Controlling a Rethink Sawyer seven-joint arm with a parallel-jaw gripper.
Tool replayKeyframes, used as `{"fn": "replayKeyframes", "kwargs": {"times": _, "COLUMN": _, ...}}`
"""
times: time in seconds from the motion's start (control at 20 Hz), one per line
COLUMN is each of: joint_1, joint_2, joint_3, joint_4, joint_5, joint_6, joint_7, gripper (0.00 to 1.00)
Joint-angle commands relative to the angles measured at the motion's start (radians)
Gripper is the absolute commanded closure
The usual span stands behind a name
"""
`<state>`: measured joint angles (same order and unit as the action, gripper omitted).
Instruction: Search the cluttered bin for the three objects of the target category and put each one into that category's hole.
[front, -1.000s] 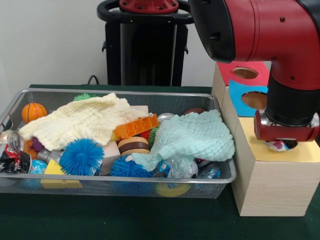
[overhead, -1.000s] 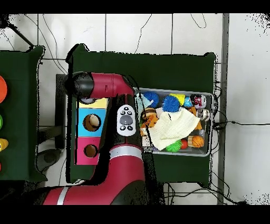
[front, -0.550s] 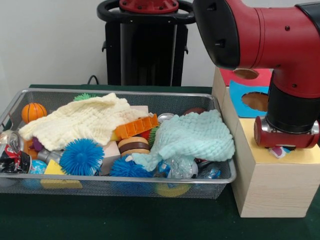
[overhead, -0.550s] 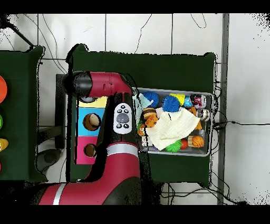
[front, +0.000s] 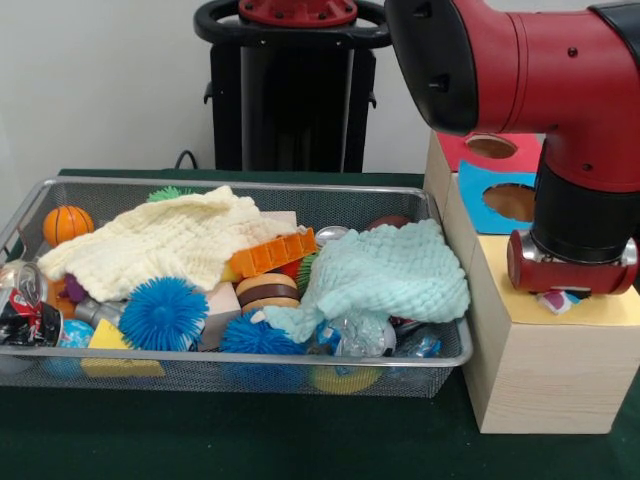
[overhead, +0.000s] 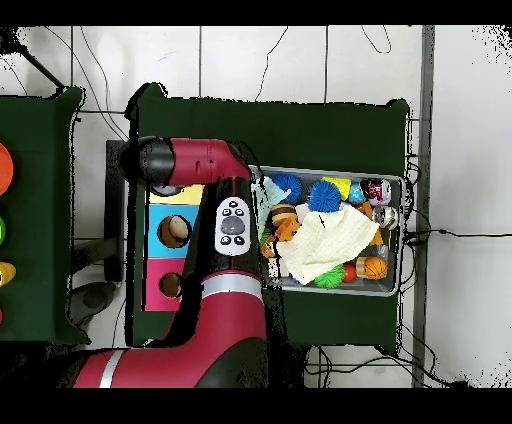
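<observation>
The end effector (front: 556, 296) sits low over the yellow hole (front: 600, 300); whether it's clamped or spread I can't tell. A small object (front: 553, 299) peeks beneath, and might snag the rim.

The red arm (front: 560, 90) comes down over the wooden box (front: 535, 350), its wrist low above the yellow panel (front: 610, 305). A small multicoloured object (front: 556, 300) peeks out beneath the wrist; the gripper itself is hidden. Behind lie a blue panel (front: 480, 195) and a red panel (front: 455, 145), each with 1 round hole. Beside the box, the wire bin (front: 240, 370) holds a cream cloth (front: 165, 245), a mint cloth (front: 385, 275), 2 blue spiky balls (front: 162, 313), an orange ball (front: 67, 223) and a can (front: 22, 300).
</observation>
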<state>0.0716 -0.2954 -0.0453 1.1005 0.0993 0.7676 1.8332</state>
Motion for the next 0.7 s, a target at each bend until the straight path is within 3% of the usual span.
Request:
{"fn": "replayKeyframes", "kwargs": {"times": 0.05, "joint_1": -0.059, "joint_2": -0.071, "joint_3": 0.072, "joint_4": 0.093, "joint_5": -0.024, "joint_6": -0.128, "joint_7": 0.05, "gripper": 1.0}}
{"fn": "replayKeyframes", "kwargs": {"times": 0.25, "joint_1": -0.063, "joint_2": -0.1, "joint_3": 0.073, "joint_4": 0.107, "joint_5": -0.02, "joint_6": -0.106, "joint_7": 0.041, "gripper": 1.0}}
{"fn": "replayKeyframes", "kwargs": {"times": 0.7, "joint_1": -0.071, "joint_2": -0.089, "joint_3": 0.082, "joint_4": 0.113, "joint_5": -0.032, "joint_6": -0.131, "joint_7": 0.042, "gripper": 1.0}}
